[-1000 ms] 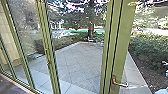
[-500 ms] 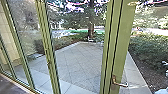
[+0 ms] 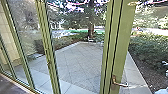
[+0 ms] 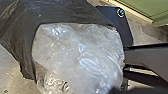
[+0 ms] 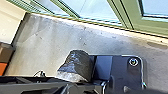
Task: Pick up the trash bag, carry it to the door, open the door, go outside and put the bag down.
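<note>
Trash bag, black shiny plastic with crumpled clear plastic bulging out of it (image 4: 80,57): right up close at my left wrist, beside my base plate. Pickup probably done, with the bag on my left side; carry to the door looks about complete too. Can't tell whether my left jaws are clenched on it or released; same for my right jaws, can't tell.

Green-framed glass door (image 3: 123,35) is ahead, looks shut; bent metal lever handle (image 3: 119,84), nothing touching it. Grey paved yard (image 3: 77,61) lies beyond the glass. Left to do, my read: open, go out, set the bag down.

Containers: bag has clear plastic in its mouth, either liner or trash, can't say which; deeper contents hidden. Brown-and-orange boxy thing (image 5: 6,55) near the pale wall (image 5: 11,22), contents unknown.
</note>
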